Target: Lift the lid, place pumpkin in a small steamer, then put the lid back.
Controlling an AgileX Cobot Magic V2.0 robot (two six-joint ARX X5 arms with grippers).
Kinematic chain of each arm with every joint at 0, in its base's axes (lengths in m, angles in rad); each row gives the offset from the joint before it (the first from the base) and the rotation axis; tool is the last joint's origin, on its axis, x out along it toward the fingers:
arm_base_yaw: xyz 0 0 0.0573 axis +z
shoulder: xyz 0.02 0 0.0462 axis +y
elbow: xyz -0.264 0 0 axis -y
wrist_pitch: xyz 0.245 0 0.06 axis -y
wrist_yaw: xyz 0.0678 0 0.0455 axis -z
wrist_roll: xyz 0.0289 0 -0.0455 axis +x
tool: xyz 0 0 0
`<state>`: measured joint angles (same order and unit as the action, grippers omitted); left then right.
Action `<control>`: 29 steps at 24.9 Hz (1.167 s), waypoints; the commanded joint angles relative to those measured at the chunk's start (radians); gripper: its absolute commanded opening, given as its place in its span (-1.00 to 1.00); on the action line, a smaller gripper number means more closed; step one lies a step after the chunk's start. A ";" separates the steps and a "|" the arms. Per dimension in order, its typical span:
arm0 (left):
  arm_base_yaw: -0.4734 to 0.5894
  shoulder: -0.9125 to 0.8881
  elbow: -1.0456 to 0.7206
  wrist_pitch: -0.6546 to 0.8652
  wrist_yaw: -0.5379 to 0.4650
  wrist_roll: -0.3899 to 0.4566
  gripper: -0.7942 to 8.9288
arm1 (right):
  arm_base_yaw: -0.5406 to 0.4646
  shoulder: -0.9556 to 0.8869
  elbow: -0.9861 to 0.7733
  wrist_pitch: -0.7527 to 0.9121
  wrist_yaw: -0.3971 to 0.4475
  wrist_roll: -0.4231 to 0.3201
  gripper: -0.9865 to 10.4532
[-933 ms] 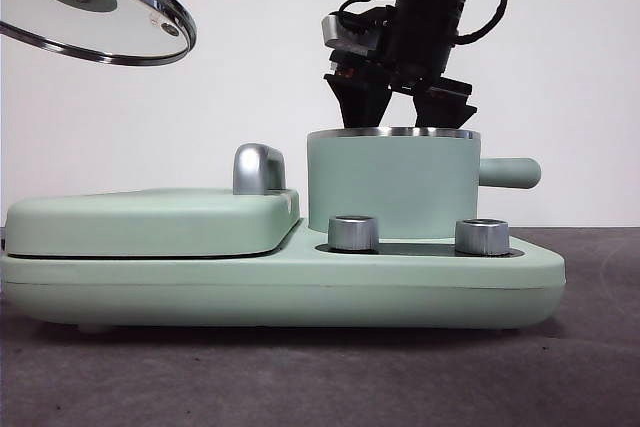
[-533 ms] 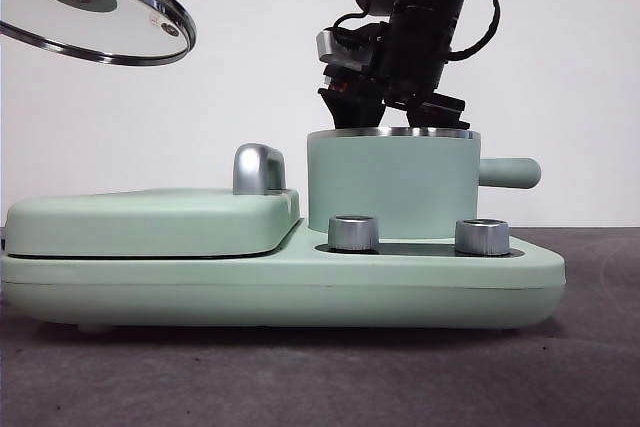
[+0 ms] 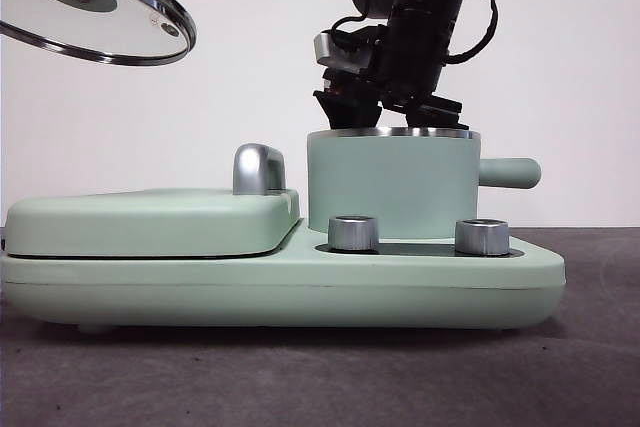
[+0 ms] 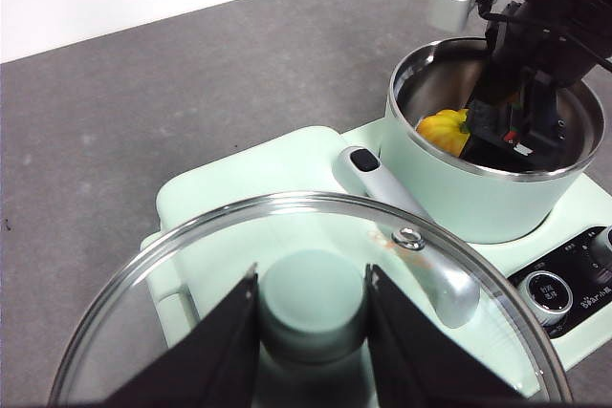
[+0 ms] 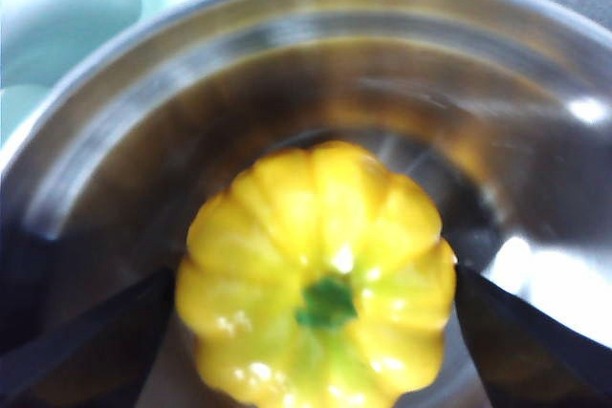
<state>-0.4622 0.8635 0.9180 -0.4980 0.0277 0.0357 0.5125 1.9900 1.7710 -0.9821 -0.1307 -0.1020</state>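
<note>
The mint-green small steamer [image 3: 390, 182] stands on the right of the appliance, uncovered. My right gripper [image 3: 385, 112] reaches down into it from above. In the right wrist view its jaws [image 5: 314, 279] touch both sides of the yellow pumpkin [image 5: 316, 236], low inside the steel steamer wall [image 5: 287, 74]. The left wrist view shows the pumpkin [image 4: 442, 129] in the steamer [image 4: 478, 198] beside the right gripper [image 4: 507, 112]. My left gripper [image 4: 314, 293] is shut on the knob of the glass lid [image 4: 421, 274]. It holds the lid [image 3: 90, 7] high at the left, tilted.
The flat mint-green griddle cover [image 3: 150, 222] with a steel handle [image 3: 258, 167] fills the appliance's left half. Two steel dials [image 3: 352, 232] [image 3: 482, 237] sit in front of the steamer. The steamer's side handle [image 3: 510, 173] sticks out to the right.
My right gripper has sunk lower into the steamer and shifted slightly left. The lid and the left gripper have not moved.
</note>
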 commanded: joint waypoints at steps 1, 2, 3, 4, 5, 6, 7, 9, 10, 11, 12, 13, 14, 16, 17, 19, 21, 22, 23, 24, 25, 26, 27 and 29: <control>-0.003 -0.001 0.015 0.026 -0.002 0.009 -0.81 | 0.010 0.029 0.027 0.008 -0.001 -0.011 0.00; -0.003 -0.001 0.015 0.026 -0.002 0.009 -0.81 | 0.010 0.027 0.034 0.005 -0.001 -0.011 0.01; -0.003 -0.001 0.015 0.026 -0.002 0.009 -0.81 | 0.010 0.025 0.046 -0.003 -0.001 -0.011 0.01; -0.003 -0.001 0.015 0.026 -0.002 0.009 -0.81 | 0.010 0.023 0.062 -0.014 0.000 -0.011 0.01; -0.003 -0.001 0.015 0.026 -0.002 0.009 -0.82 | 0.010 0.019 0.084 -0.032 0.000 -0.010 0.01; -0.003 -0.001 0.015 0.026 -0.002 0.009 -0.81 | 0.010 0.016 0.111 -0.058 0.000 -0.010 0.01; -0.003 -0.001 0.015 0.026 -0.002 0.009 -0.81 | 0.010 0.010 0.140 -0.092 0.000 -0.007 0.01; -0.003 -0.001 0.015 0.026 -0.002 0.008 -0.81 | 0.009 -0.015 0.184 -0.169 -0.007 0.011 -0.04; -0.003 -0.001 0.015 0.026 -0.002 0.008 -0.81 | 0.009 -0.034 0.187 -0.192 -0.032 0.012 -0.10; -0.003 -0.001 0.015 0.026 -0.002 0.007 -0.81 | 0.008 -0.054 0.186 -0.209 -0.037 0.012 -0.14; -0.003 -0.001 0.015 0.026 -0.002 0.007 -0.81 | 0.007 -0.075 0.182 -0.216 -0.035 0.012 -0.15; -0.003 -0.001 0.015 0.025 -0.002 0.007 -0.81 | 0.006 -0.102 0.171 -0.214 -0.033 0.012 -0.15; -0.003 -0.001 0.015 0.024 -0.002 0.006 -0.81 | 0.006 -0.128 0.158 -0.206 -0.029 0.012 -0.15; -0.003 -0.001 0.015 0.023 -0.002 0.005 -0.81 | -0.002 -0.196 0.104 -0.161 -0.026 0.012 -0.15; -0.003 -0.001 0.015 0.023 -0.002 0.005 -0.81 | -0.007 -0.233 0.068 -0.139 -0.026 0.012 -0.15; -0.003 -0.001 0.015 0.023 -0.002 0.005 -0.81 | -0.020 -0.327 -0.040 -0.080 -0.026 0.013 -0.15; -0.003 -0.001 0.015 0.024 -0.002 0.005 -0.81 | -0.026 -0.413 -0.143 -0.030 -0.025 0.027 -0.15; -0.003 -0.001 0.015 0.024 -0.002 0.005 -0.81 | -0.027 -0.441 -0.177 -0.012 -0.025 0.034 -0.15; -0.003 -0.001 0.015 0.025 -0.002 0.005 -0.82 | -0.027 -0.471 -0.214 0.005 -0.025 0.040 -0.15; -0.003 -0.001 0.015 0.026 -0.002 0.005 -0.82 | -0.029 -0.510 -0.261 0.028 -0.026 0.046 -0.15; -0.003 -0.001 0.015 0.027 -0.002 0.005 -0.82 | -0.030 -0.541 -0.298 0.044 -0.025 0.050 -0.15; -0.003 -0.001 0.015 0.029 -0.001 0.005 -0.82 | -0.031 -0.571 -0.335 0.060 -0.026 0.053 -0.15; -0.003 -0.001 0.015 0.031 -0.001 0.005 -0.82 | -0.031 -0.612 -0.382 0.076 -0.026 0.065 -0.15; -0.003 -0.001 0.015 0.040 0.000 0.005 -0.82 | -0.031 -0.668 -0.449 0.092 -0.026 0.074 -0.15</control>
<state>-0.4622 0.8635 0.9180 -0.4938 0.0277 0.0368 0.4774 1.3247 1.3289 -0.8989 -0.1566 -0.0517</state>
